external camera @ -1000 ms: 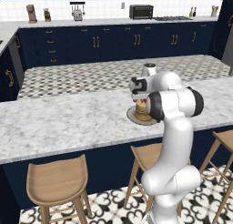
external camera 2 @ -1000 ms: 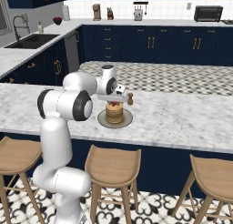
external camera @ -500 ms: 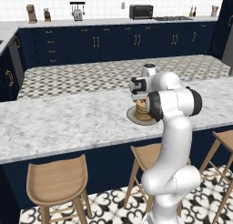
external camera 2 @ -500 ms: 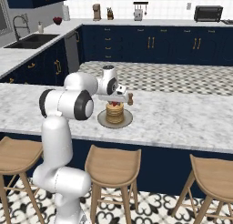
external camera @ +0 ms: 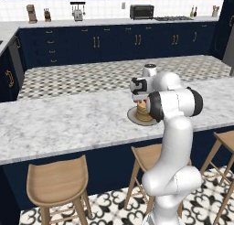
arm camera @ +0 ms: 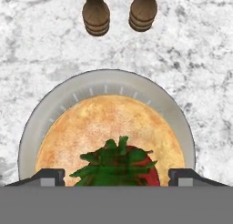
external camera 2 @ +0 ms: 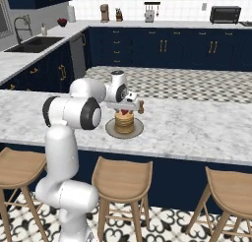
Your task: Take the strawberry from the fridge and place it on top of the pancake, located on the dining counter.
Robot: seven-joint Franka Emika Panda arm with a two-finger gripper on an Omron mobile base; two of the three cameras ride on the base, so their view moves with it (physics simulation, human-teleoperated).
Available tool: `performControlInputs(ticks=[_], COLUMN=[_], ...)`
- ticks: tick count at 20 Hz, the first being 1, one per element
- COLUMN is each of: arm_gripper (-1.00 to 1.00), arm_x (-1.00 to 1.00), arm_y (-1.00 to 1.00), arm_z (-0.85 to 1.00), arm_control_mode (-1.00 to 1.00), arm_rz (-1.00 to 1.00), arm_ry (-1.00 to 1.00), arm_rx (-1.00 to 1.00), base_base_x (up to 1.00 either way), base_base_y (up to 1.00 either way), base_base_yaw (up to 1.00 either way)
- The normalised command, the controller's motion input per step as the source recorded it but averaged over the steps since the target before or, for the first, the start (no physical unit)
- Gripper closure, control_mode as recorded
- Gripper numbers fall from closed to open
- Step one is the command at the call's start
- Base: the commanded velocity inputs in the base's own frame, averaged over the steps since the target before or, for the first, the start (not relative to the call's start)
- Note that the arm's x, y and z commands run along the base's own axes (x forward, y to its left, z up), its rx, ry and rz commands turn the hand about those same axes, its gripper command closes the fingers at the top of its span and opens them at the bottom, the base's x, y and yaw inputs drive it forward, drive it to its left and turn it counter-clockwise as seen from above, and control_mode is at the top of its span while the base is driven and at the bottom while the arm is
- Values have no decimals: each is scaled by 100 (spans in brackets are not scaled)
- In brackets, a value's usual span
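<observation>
Directly over the pancake (arm camera: 111,127) on the marbled dining counter (arm camera: 200,50), the gripper (arm camera: 116,175) hangs with jaws spread wide, tips flanking the strawberry (arm camera: 119,166), which rests leaf-up on the stack, apparently just set free. Its lower half is cut off, so whether it sits steady is unclear.

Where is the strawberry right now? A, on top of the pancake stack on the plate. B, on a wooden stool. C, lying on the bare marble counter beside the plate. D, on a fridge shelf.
A: the hand view shows the strawberry with its green leaves resting on the pancake, inside the plate rim.
</observation>
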Motion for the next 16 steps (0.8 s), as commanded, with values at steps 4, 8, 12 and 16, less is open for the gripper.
performControlInputs(ticks=[4,8,12,16], arm_gripper=[-100,-100,-100,-100], arm_x=[0,-27,-87,-100], arm_y=[0,2,15,22], arm_z=[13,57,56,44], arm_control_mode=[-100,-100,-100,-100], arm_rz=[0,0,0,0], arm_ry=[0,-1,-1,-5], arm_rx=[-1,-2,-1,0], base_base_x=[0,0,0,0], base_base_y=[0,0,0,0], base_base_yaw=[0,0,0,0])
